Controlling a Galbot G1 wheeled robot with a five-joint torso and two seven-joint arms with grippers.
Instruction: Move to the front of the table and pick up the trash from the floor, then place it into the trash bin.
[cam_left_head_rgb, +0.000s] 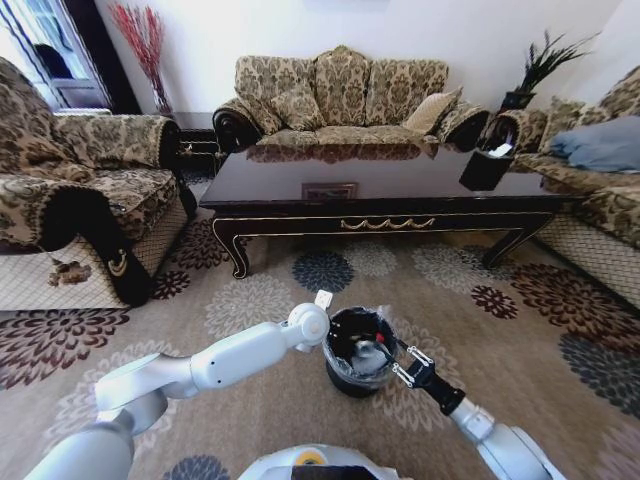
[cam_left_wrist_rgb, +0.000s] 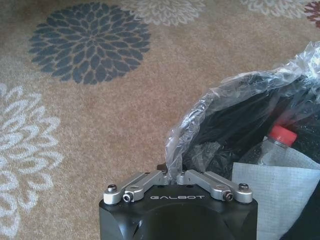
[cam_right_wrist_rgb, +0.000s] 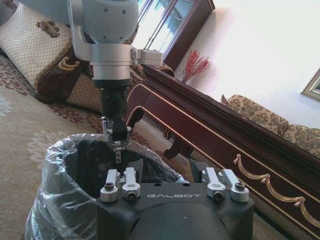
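Two grippers at trash bin (cam_left_head_rgb: 357, 366) on floor (cam_left_head_rgb: 250, 300), in front of table (cam_left_head_rgb: 380, 195). Left gripper (cam_right_wrist_rgb: 117, 150) points down at bin's left rim, fingers pinched together on plastic liner (cam_left_wrist_rgb: 235, 105) edge. Right gripper (cam_left_head_rgb: 388, 357) over bin's right rim, fingers spread apart, holding nothing. Trash inside bin: clear bottle (cam_left_wrist_rgb: 272, 147) with red cap, white napkin (cam_left_wrist_rgb: 272, 192) beside it.

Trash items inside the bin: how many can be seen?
2. A clear bottle with a red cap stands in the trash bin; a white paper napkin lies in front of it. More may be hidden deeper under the bag.
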